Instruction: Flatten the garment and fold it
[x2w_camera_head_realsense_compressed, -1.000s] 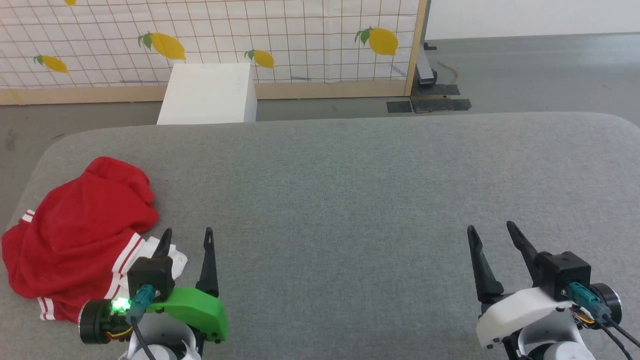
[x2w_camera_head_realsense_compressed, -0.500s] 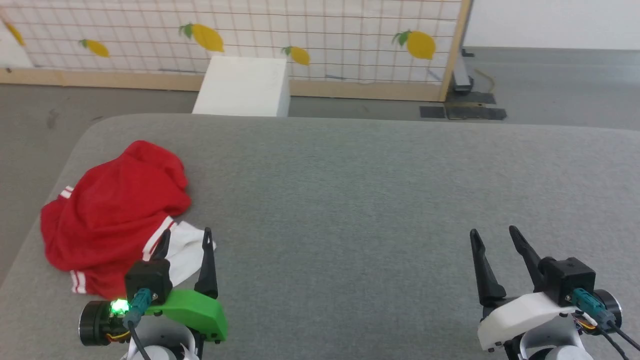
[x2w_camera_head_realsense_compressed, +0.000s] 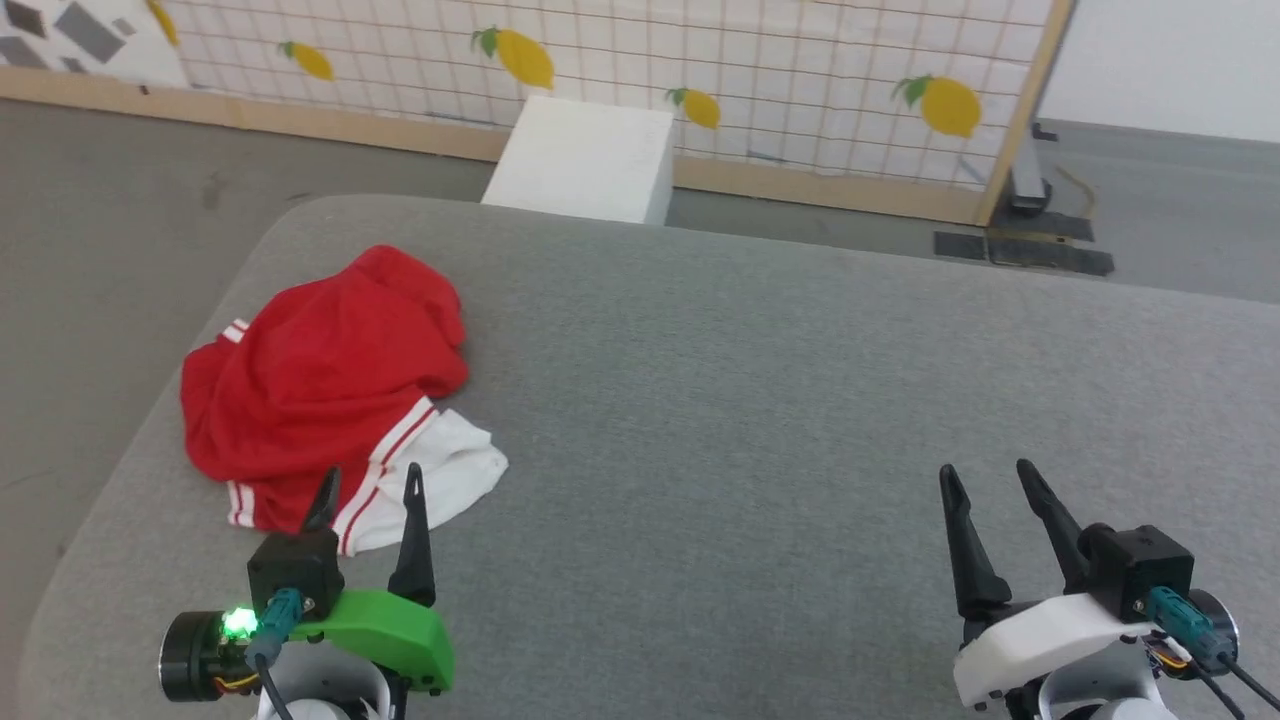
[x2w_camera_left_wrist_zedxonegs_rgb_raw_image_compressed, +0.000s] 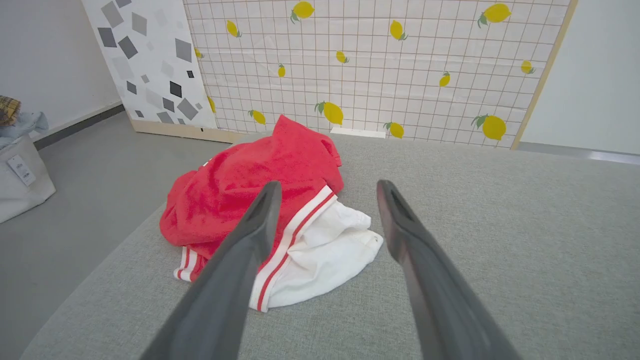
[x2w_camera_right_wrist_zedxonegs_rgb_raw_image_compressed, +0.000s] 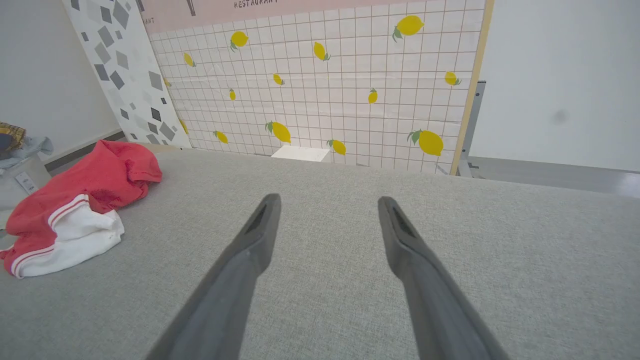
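Part of garment (x2w_camera_left_wrist_zedxonegs_rgb_raw_image_compressed: 240, 175) behind left gripper (x2w_camera_left_wrist_zedxonegs_rgb_raw_image_compressed: 328, 183)

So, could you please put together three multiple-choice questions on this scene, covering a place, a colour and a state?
1. Where on the grey table does the garment lie?
A. its middle
B. the robot's left end
C. the robot's right end

2. What colour is the sleeve spilling from the heap?
A. black
B. blue
C. white

3. How is the left hand?
A. open, holding nothing
B. shut on the garment
C. shut on nothing

Answers: 1 B, it sits crumpled near the left corner; 2 C, the sleeve is white past red-striped trim; 3 A, its fingers stand apart, gripping no cloth.
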